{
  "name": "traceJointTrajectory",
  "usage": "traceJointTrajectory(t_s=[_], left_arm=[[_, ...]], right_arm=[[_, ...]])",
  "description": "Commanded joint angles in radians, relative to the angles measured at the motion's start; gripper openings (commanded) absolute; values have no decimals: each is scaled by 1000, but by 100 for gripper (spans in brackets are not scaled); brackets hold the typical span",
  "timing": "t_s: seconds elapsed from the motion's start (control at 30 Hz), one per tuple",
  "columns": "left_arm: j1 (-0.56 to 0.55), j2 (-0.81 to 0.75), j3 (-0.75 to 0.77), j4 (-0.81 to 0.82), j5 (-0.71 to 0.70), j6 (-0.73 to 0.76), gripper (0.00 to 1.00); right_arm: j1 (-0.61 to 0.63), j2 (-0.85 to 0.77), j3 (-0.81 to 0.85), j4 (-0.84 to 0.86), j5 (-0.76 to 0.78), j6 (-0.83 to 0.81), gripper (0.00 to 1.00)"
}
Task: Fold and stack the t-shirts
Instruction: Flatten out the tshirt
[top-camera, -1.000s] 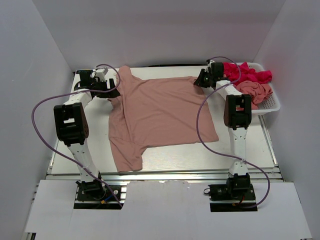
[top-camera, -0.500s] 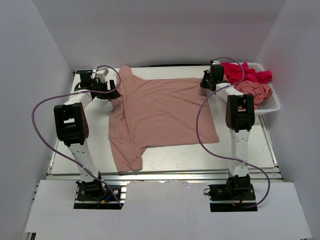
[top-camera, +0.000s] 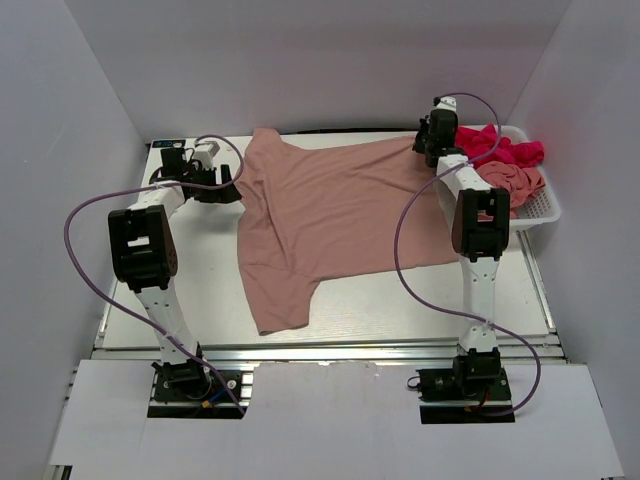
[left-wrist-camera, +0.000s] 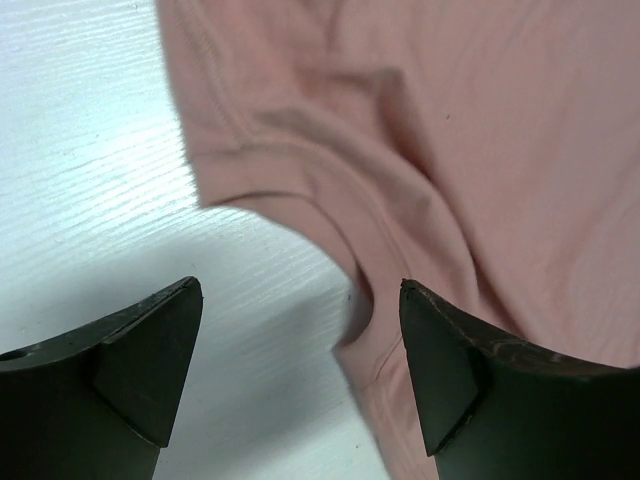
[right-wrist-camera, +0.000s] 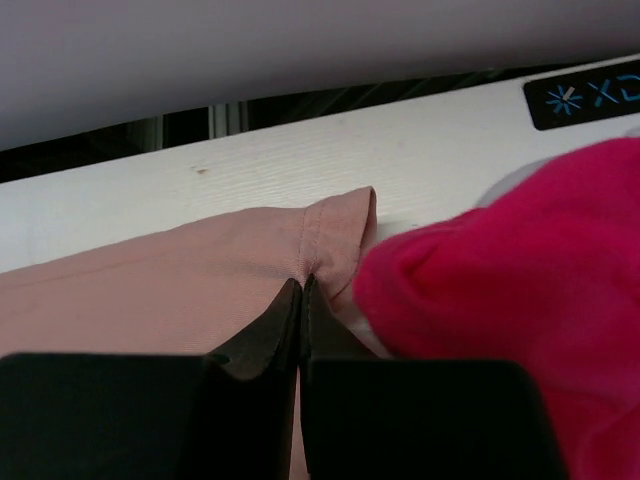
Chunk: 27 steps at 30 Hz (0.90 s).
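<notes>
Basket (top-camera: 541, 207) holds magenta shirt (top-camera: 506, 150), crumpled pink shirt (top-camera: 520, 181).

A white table (top-camera: 190, 290) is enclosed by plain white walls (top-camera: 320, 60) at its far, left and right edges; even, soft light is cast throughout.

The white table (top-camera: 380, 310) carries a salmon-pink t-shirt (top-camera: 330, 210) spread across its middle — one sleeve toward the near edge — and a white mesh basket (top-camera: 543, 207) at its far right corner.
</notes>
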Motion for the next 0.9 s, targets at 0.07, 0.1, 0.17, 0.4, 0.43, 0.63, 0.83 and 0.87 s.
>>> traceJointTrajectory(t_s=[0.07,0.1,0.17,0.4,0.43,0.63,0.83,0.87], left_arm=[[0,-6,12,-15,7,30,89],[2,-4,15,-13,7,28,89],[0,5,30,-13,9,24,89],[0,57,81,94,-45,-9,90],[3,77,107,100,-47,-22,90],[14,307,435,36,18,-104,90],[15,458,640,65,55,-217,91],[15,473,653,85,68,-245,91]], right_arm=[[-21,12,-11,38,53,-13,5],[-21,-6,-26,48,47,-11,31],[-18,-36,-63,61,34,-11,72],[32,-153,-94,52,-105,-48,80],[55,-168,-98,46,-114,-54,80],[186,-274,-144,-46,-232,-109,80],[285,-357,-258,-52,-233,-100,78],[289,-362,-265,-54,-246,-93,78]])
